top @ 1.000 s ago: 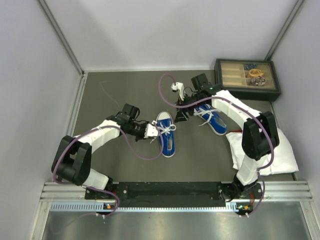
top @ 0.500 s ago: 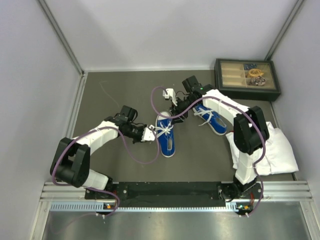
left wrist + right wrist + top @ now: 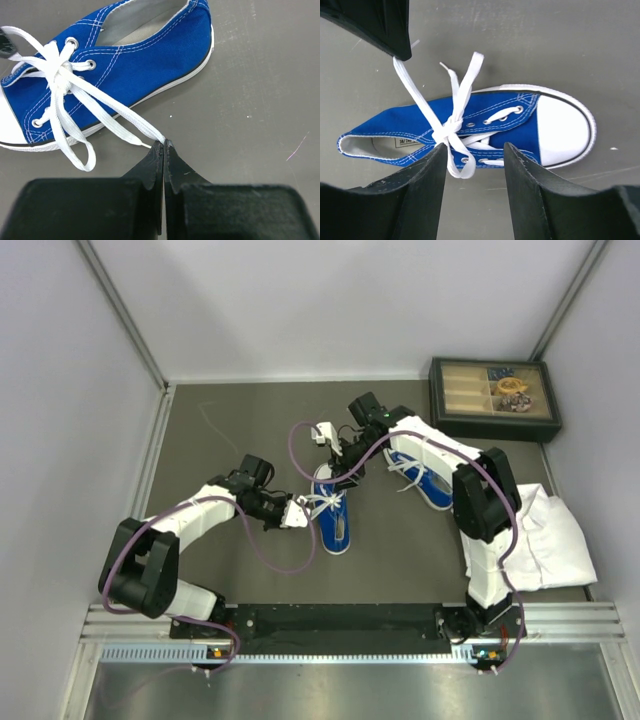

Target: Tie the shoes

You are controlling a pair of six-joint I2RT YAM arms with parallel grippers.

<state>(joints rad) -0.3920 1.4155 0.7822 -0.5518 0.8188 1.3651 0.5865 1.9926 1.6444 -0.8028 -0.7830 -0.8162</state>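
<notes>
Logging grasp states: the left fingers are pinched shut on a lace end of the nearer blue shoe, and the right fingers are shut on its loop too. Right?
Only the left fingers are shut on the lace end. The right wrist view shows the right fingers open, straddling the lace loop of the blue shoe without gripping it.

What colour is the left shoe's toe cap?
White toe cap, clearest in the right wrist view.

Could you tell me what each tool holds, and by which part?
The left tool pinches the lace at its free end; the right tool, open over the knot, holds nothing.
</notes>
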